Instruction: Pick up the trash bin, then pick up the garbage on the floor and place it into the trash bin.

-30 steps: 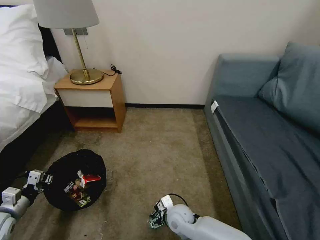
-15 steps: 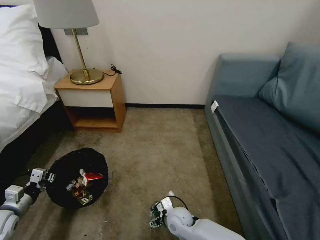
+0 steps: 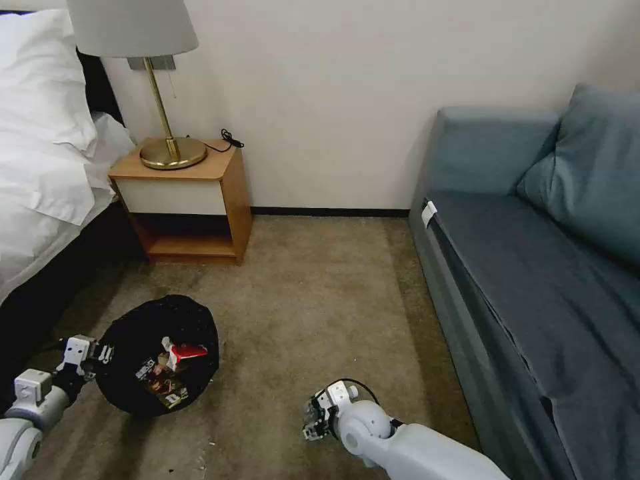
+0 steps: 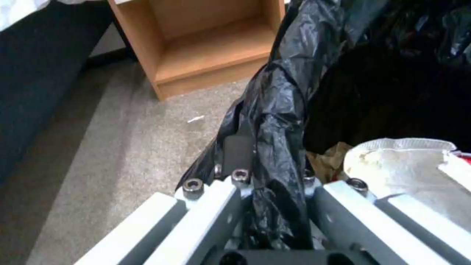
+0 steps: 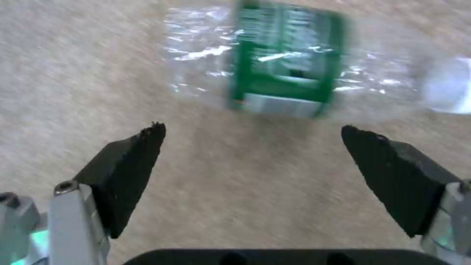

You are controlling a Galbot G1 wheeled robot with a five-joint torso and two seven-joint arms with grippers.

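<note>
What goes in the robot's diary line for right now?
left gripper: shut on black-bagged round trash bin rim | right gripper: open over clear green-label plastic bottle on carpet

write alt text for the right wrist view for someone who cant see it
The right gripper hangs open over beige carpet, its two black fingertips spread wide just short of a clear plastic bottle with a green label, lying on its side. Nothing sits between the fingers yet.
</note>
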